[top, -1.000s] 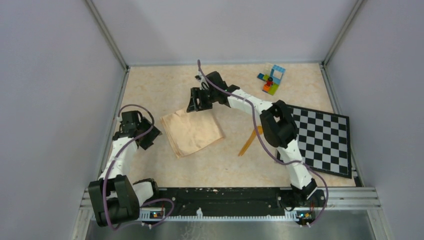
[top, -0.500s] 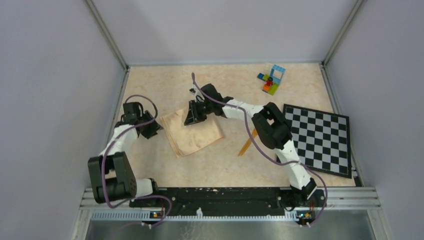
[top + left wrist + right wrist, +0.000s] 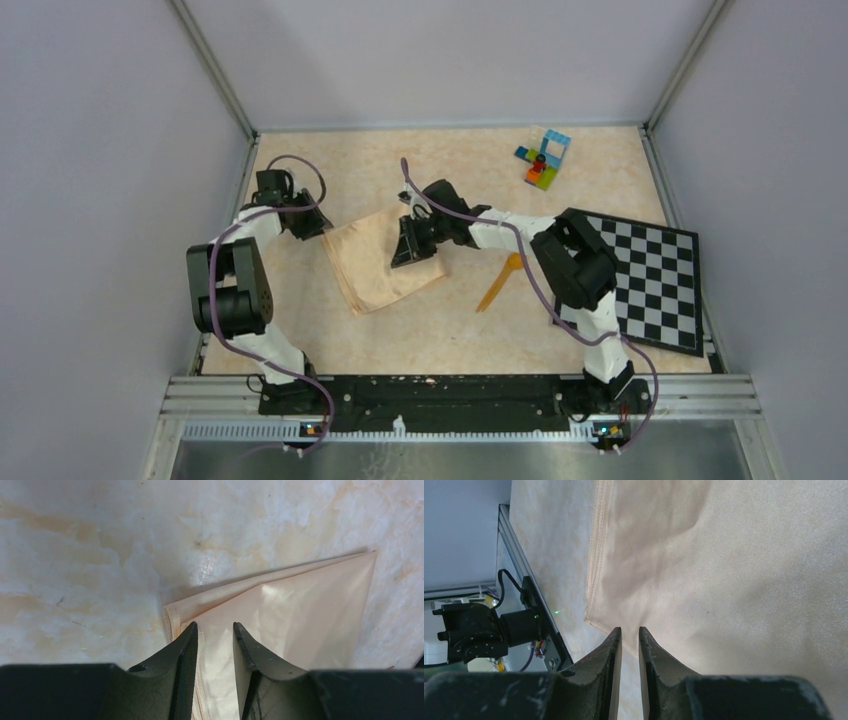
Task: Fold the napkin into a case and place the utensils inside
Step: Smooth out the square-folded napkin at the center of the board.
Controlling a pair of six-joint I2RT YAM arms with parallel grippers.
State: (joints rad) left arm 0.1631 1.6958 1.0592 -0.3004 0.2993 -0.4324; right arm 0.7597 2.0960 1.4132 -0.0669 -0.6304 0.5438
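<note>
Peach napkin [image 3: 375,275], left gripper [image 3: 214,626] slightly spread at its corner, right gripper [image 3: 629,629] closed above

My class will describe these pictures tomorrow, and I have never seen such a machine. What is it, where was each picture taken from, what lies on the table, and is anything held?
The machine is two robot arms bolted at the near edge of the table. The wide picture looks down from above and behind them; the other two come from a camera on each wrist, looking past its own tool. On the table lie a folded peach napkin, orange plastic utensils, a checkered board and some toy bricks. The left tool hovers at the napkin's far left corner, jaws slightly apart. The right tool is over the napkin's right part, jaws almost closed. Neither visibly holds anything.
</note>
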